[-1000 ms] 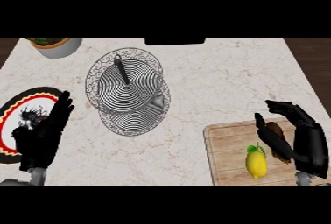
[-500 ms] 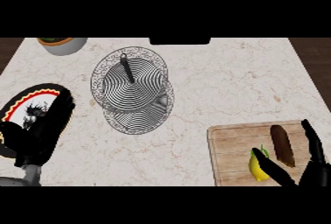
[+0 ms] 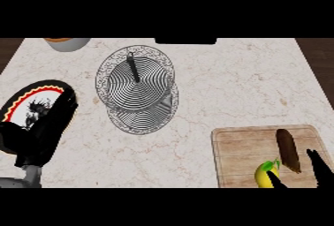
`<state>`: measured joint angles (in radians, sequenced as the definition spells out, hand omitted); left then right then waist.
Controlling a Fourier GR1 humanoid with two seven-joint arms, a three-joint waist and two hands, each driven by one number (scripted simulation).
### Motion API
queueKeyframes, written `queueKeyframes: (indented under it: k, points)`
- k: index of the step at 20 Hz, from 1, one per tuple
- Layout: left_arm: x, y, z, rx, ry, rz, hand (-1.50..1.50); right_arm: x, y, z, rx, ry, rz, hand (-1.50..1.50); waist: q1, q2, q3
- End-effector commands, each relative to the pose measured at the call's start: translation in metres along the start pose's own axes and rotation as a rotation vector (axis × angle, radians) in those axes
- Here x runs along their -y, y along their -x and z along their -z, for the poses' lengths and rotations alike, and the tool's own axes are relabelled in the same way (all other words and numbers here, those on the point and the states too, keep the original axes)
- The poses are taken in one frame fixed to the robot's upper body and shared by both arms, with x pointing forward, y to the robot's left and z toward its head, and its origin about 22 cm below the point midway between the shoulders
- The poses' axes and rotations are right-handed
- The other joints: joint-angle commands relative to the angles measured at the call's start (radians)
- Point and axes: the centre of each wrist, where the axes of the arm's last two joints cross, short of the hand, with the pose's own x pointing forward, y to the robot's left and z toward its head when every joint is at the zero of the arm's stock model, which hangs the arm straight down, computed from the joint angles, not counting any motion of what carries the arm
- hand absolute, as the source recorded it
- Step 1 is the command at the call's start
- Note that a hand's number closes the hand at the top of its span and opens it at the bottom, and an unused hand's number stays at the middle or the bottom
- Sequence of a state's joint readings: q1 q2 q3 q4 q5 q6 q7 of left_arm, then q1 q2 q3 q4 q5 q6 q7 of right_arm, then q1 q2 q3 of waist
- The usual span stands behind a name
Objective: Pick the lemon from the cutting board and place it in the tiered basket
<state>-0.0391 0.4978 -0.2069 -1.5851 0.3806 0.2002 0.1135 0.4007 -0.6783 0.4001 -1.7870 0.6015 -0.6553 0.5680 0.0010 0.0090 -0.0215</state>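
Note:
The yellow lemon (image 3: 263, 177) lies on the wooden cutting board (image 3: 244, 150) at the lower right, close to the board's near edge. Only part of my right hand (image 3: 319, 169) shows at the lower edge. It is open, with the thumb (image 3: 275, 181) touching the lemon's right side and the fingers spread apart further right. The wire tiered basket (image 3: 136, 93) stands at the counter's middle left, its black post upright. My left hand (image 3: 49, 128) rests open at the left, partly over a plate.
A dark brown elongated thing (image 3: 287, 150) lies on the board just behind the lemon. A round plate (image 3: 24, 101) with a red, yellow and black rim sits at the left edge. A grey plant pot stands at the far left corner.
My right hand has sunk toward the view's lower edge, and its thumb now touches the lemon. The lemon stays on the board. The left hand has barely moved.

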Motion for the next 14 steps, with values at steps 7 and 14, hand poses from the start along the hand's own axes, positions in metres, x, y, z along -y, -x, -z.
queueKeyframes:
  k: [7, 14]
  points:
    - [0.017, -0.013, 0.013, 0.020, 0.031, -0.005, 0.00, 0.029, -0.098, -0.014, -0.197, -0.114, -0.198, -1.50, 0.022, -0.004, 0.014]
    - [0.015, 0.005, 0.015, -0.004, 0.021, -0.014, 0.00, -0.010, -0.141, -0.020, -0.287, -0.112, -0.265, -1.50, 0.010, -0.005, 0.018]
